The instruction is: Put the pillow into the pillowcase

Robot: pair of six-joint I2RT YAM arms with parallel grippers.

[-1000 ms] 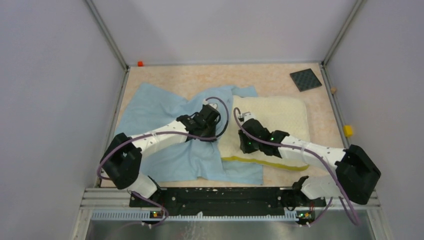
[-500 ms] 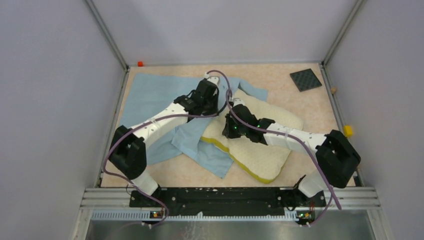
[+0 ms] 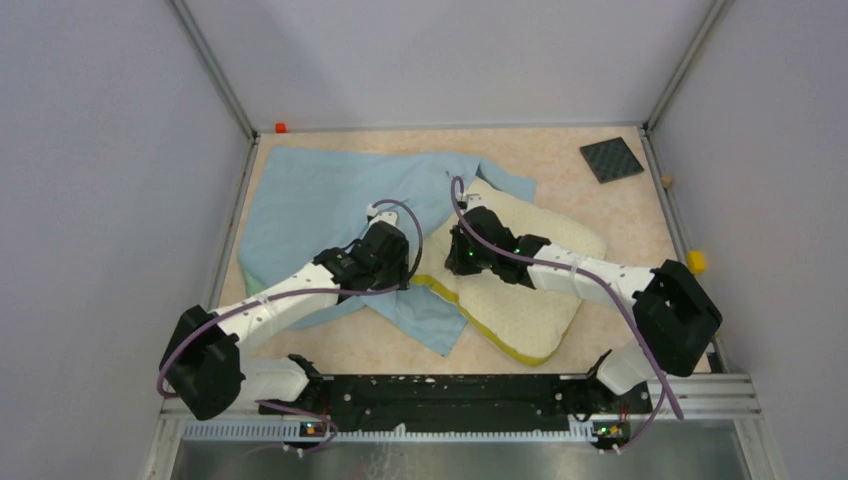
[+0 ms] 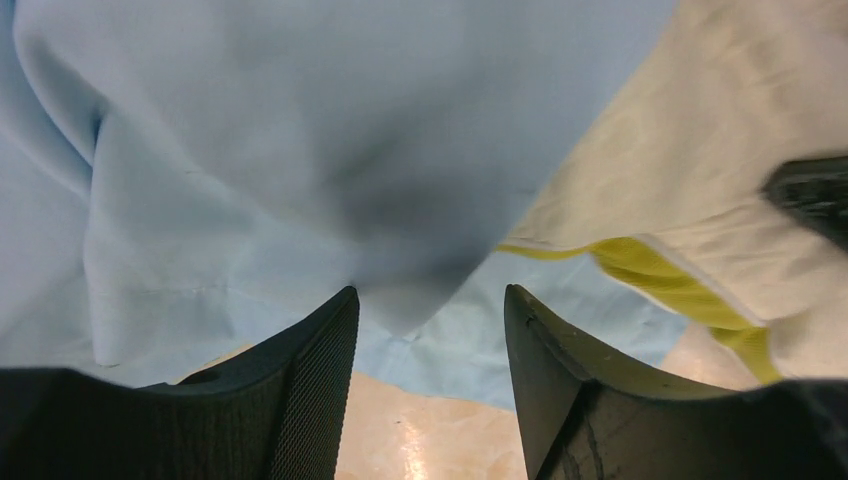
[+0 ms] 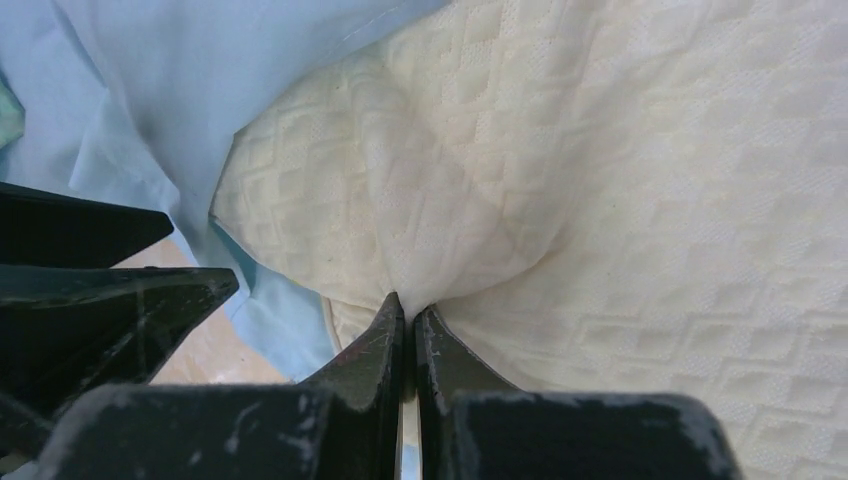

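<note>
The cream quilted pillow [image 3: 535, 285] lies slantwise at centre right, its yellow band [image 3: 478, 323] along the near-left edge. The light-blue pillowcase [image 3: 320, 195] is spread to its left, with one flap under the pillow's left corner. My right gripper [image 3: 455, 258] is shut on a pinch of the pillow [image 5: 600, 170] at that left corner, jaws [image 5: 408, 306] pressed together on the fabric. My left gripper [image 3: 404, 272] hovers just left of it, open [image 4: 428, 300], with nothing between its fingers. A hanging fold of pillowcase [image 4: 330, 150] lies just beyond its tips.
A dark grey square pad [image 3: 611, 158] lies at the back right corner. A yellow block [image 3: 696, 262] sits at the right edge, and a small orange piece [image 3: 281, 127] at the back left corner. Grey walls enclose the table on three sides.
My right gripper closed on the pillow's corner and swung the pillow slantwise. My left gripper let go of the pillowcase at the back, opened, and drew back toward the near side.
</note>
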